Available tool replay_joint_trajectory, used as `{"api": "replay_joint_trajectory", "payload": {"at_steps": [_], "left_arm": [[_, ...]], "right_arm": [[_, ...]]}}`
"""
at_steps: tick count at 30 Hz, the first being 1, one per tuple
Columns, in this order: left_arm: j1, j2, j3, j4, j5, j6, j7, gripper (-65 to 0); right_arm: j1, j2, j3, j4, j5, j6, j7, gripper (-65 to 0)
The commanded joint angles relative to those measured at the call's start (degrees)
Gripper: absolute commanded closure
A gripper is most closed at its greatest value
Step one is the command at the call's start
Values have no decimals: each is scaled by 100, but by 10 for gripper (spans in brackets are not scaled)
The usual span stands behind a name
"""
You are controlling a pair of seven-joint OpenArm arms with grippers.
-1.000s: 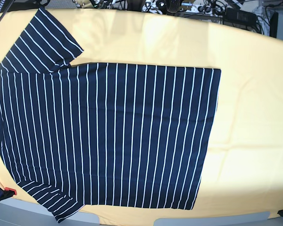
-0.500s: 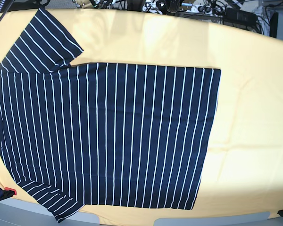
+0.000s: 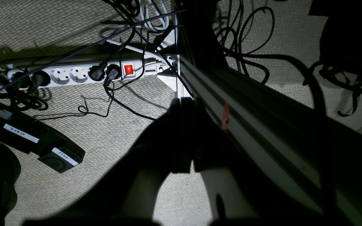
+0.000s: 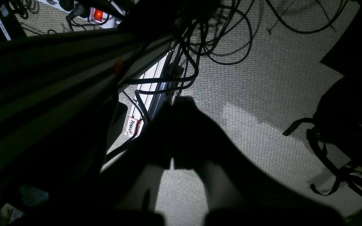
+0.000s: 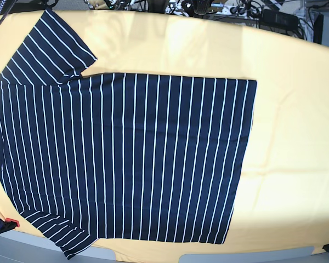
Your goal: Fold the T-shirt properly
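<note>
T-shirt: spread flat on the yellow cloth, long axis left to right in the base view, sleeves at left, hem at right. Left gripper and right gripper: both closed, empty, over carpeted floor, well apart from the shirt.

The T-shirt is lying spread flat on the cloth, filling its left and middle, sleeves at the left. Cables are sitting behind the cloth's far edge.
</note>
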Motion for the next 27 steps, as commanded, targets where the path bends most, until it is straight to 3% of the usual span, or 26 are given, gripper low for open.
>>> {"api": "replay_joint_trajectory", "payload": {"at_steps": [1, 4, 9, 14, 19, 27], "left_arm": [[9, 35, 0, 35, -4, -55, -20, 0], [9, 35, 0, 79, 144, -55, 245, 0], [295, 33, 2, 750, 828, -52, 1207, 0], [1130, -90, 7, 1679, 914, -52, 1375, 0], [2048, -481, 326, 2769, 699, -50, 1563, 0], [3674, -1366, 990, 5313, 726, 66, 2096, 0]], "right_arm": [[13, 17, -13, 37, -13, 4, 61, 0], [13, 22, -13, 39, -15, 101, -114, 0], [-197, 138, -13, 352, -31, 358, -1128, 0], [-1106, 553, -13, 1309, -9, 826, -1335, 0], [-2267, 1102, -13, 2750, -4, 905, -1596, 0], [-4367, 1825, -11, 5663, -9, 190, -1978, 0]]}}
